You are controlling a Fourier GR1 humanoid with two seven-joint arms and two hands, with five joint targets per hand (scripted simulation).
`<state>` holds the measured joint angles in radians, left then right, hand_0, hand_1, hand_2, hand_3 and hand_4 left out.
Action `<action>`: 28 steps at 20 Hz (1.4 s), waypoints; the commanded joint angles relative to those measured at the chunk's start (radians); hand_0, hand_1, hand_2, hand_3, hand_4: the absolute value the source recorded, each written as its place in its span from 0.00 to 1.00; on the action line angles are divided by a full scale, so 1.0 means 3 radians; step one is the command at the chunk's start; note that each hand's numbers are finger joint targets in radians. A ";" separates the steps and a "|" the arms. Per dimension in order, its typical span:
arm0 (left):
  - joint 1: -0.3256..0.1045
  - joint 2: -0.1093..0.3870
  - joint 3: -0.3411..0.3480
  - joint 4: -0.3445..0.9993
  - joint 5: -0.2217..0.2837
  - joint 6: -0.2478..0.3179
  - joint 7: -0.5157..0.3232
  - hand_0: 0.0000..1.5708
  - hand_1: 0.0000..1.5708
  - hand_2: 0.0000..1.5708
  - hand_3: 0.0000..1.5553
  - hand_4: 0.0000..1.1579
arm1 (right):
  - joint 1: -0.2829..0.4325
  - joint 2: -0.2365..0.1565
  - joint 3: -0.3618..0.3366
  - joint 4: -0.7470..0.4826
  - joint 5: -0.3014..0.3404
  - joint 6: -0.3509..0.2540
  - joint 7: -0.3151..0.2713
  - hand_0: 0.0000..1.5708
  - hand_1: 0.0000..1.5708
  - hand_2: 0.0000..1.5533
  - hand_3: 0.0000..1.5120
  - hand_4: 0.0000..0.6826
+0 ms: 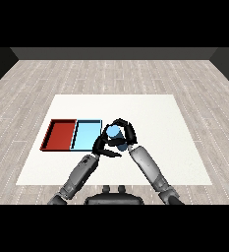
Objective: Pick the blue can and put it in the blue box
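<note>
Right hand (pixel 124 133) grips the blue can (pixel 114 134), just right of the blue tray (pixel 86 134).
The right hand's fingers curl round the can, which is tilted, its top to the left, beside the blue tray's right edge, outside it. The left hand (pixel 104 145) lies close below and left of the can, its fingers bent inward; whether they touch the can cannot be told. The red tray (pixel 59 134) adjoins the blue tray on the left, on the white table (pixel 160 147).

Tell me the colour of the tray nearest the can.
Light blue tray, beside the blue can; the head view shows it.
</note>
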<state>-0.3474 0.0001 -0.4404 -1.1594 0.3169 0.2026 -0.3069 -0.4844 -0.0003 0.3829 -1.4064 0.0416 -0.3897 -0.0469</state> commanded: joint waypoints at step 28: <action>-0.0679 0.0001 -0.0618 0.0792 0.1385 0.0607 -0.0741 1.00 1.00 1.00 0.96 0.79 | 0.0186 0.0000 0.0592 -0.0289 -0.0929 -0.0545 -0.0397 0.92 0.92 0.93 0.92 0.90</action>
<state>-0.4855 0.0083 -0.6123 -0.9985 0.6536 0.3768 -0.4787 -0.4204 -0.0076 0.5039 -1.4529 -0.2280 -0.4969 -0.1875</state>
